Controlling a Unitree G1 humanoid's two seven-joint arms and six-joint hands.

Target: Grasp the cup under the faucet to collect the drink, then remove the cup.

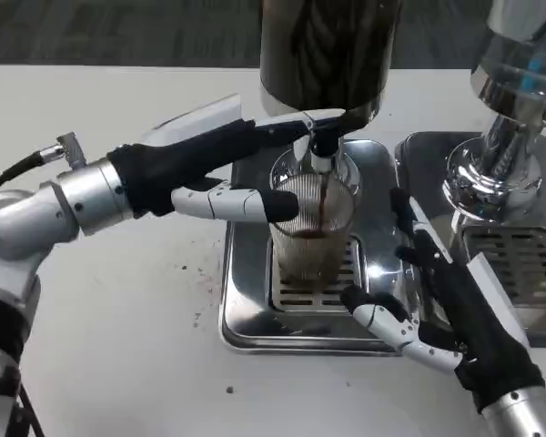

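Ribbed clear cup (313, 229) standing on steel drip tray (246, 300) under faucet (320, 146), dark drink pouring in. Left hand (209, 168) reaching faucet lever, one finger touching cup; grip unclear. Right hand (437, 305) hovering near cup, fingers spread, holding nothing. No readable writing.

We seem to be at a drinks station set up for robot testing, something between a café counter and a lab bench. In front of us a dark-bodied drink dispenser (328, 55) stands on a polished steel drip tray (255, 309) with a slotted grate, and a second chrome dispenser (510, 118) with its own drip grate (519, 264) stands just beside it on the right. Both rest on a plain white table (118, 346), and beyond its far edge we see grey office-style carpet (118, 32).
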